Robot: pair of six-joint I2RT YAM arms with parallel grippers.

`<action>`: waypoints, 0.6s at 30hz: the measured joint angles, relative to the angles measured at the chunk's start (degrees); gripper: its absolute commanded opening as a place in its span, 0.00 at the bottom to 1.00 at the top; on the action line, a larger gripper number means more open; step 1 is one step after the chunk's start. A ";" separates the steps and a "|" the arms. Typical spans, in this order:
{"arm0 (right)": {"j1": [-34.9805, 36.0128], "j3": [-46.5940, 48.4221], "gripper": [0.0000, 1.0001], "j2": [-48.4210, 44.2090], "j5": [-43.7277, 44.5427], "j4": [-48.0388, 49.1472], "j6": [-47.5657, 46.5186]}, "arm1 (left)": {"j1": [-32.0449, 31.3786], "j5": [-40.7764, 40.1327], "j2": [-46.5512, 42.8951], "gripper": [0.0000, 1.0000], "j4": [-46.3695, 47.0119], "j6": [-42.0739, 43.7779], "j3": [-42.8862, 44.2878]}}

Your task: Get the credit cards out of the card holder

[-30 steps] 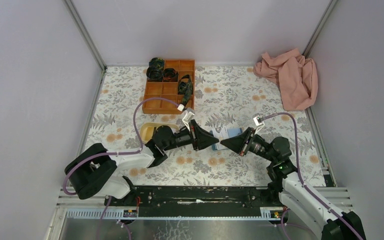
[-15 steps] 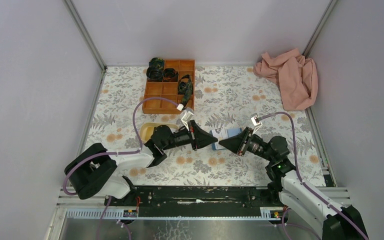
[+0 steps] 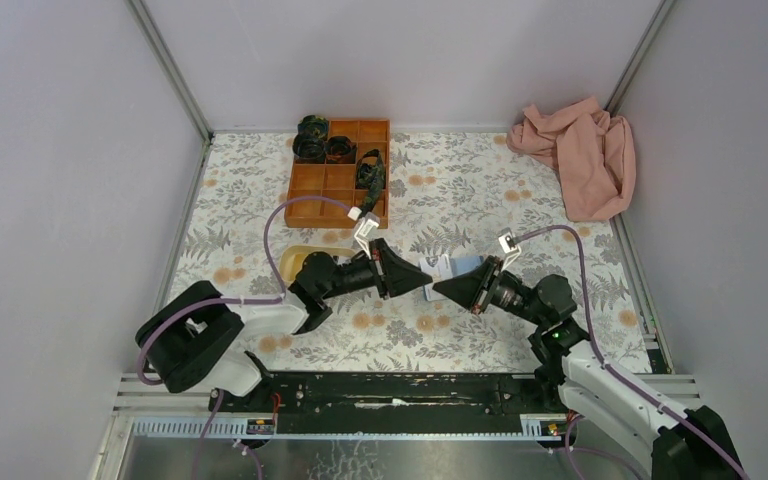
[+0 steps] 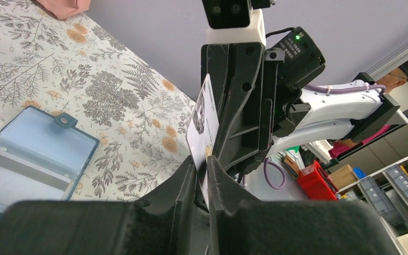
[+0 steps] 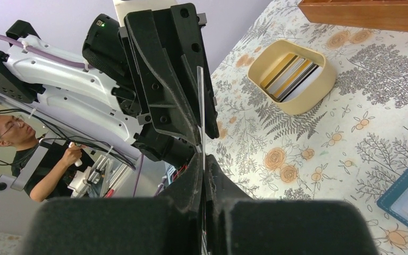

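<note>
One white credit card (image 4: 202,119) is in play, and you have both hands on it. Your left hand (image 4: 203,162) is pinched narrow on its lower edge. Your right hand (image 5: 203,159) faces it tip to tip and is closed just as tight on the same card, which stands on edge above the counter (image 3: 460,190).

One card holder (image 4: 37,154), light blue, lies open and flat on the counter. It is just to the far side of the two fingertips and below them, touching neither hand. Its pockets show pale and plain from the left wrist.

One yellow oval tray (image 5: 326,74) sits behind your left hand, and several more cards (image 5: 289,77) stand on edge in it: gold, dark and white. You cannot count them surely.

Farther out from the left hand is one orange divided box (image 3: 325,185) with a few dark rolled bands (image 3: 312,135) in its far compartments. One pink cloth (image 3: 580,155) is bunched in the corner well beyond your right hand.

The counter wears a floral print and is closed in by plain pale walls (image 3: 410,50). Past the near edge, one person (image 5: 5,133) in glasses sits among cables, and shelves with bins (image 4: 393,180) stand beyond.
</note>
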 measured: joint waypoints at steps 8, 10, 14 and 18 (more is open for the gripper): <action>3.41 -0.09 0.00 3.98 2.78 4.83 0.11 | 1.57 2.38 3.04 0.16 7.15 -6.12 -0.42; 3.98 -0.37 0.00 4.15 3.39 5.77 0.11 | 1.86 3.02 3.89 0.09 9.16 -7.69 -0.42; 4.48 -0.63 0.19 3.52 3.89 6.58 -0.02 | 2.01 3.52 4.17 0.00 10.80 -8.98 -0.46; 4.68 -0.70 0.45 1.75 4.76 5.35 -0.96 | 2.05 4.28 4.20 0.00 12.76 -9.97 -0.46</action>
